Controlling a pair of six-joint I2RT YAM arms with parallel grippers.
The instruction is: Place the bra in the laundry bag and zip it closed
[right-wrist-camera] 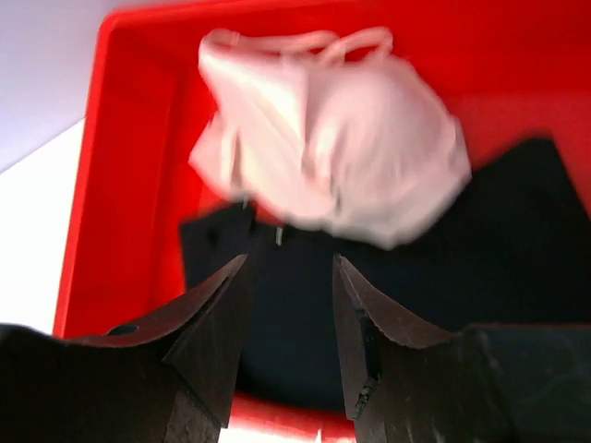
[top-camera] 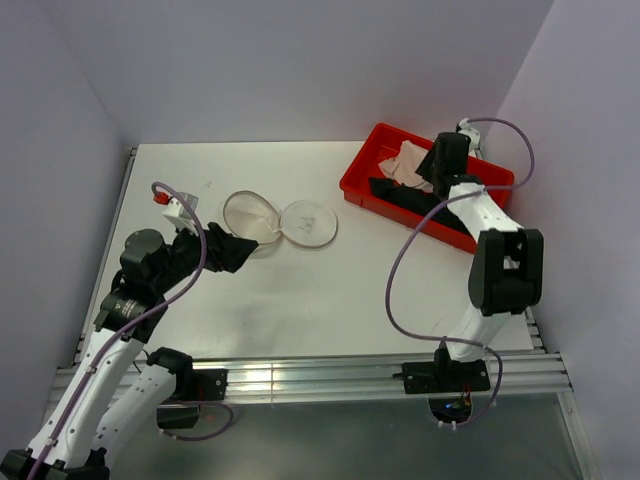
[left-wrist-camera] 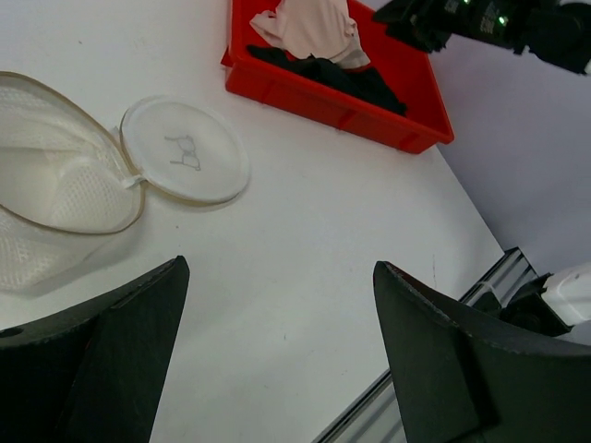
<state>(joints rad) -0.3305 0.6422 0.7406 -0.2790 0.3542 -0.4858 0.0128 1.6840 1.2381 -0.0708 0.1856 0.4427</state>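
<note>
- Bra [right-wrist-camera: 342, 157], pale pink, crumpled inside the red tray [top-camera: 355, 185] toward its far end, lying partly over a dark garment [right-wrist-camera: 517, 258]; blurred in the right wrist view, with thin straps only faintly traceable along its top edge.
- Right gripper [right-wrist-camera: 291, 258] directly above the tray, just short of the bra; fingers parted a little, nothing between them, no contact with either cloth.
- From overhead, bra partly covered by the right wrist, a good pale area showing.
- Laundry bag [top-camera: 250, 215] well left of the tray on the white table [top-camera: 300, 300], unzipped and gaping, with its round flap [top-camera: 307, 224] folded out flat on the side facing the tray.
- Cut off by the picture edge in the left wrist view; zipper pull too small to make out.
- Left gripper [left-wrist-camera: 277, 268] on the bag's side away from the tray, spread wide and empty; tips look close to the mesh rim overhead, but are well above the bag, not touching it.
</note>
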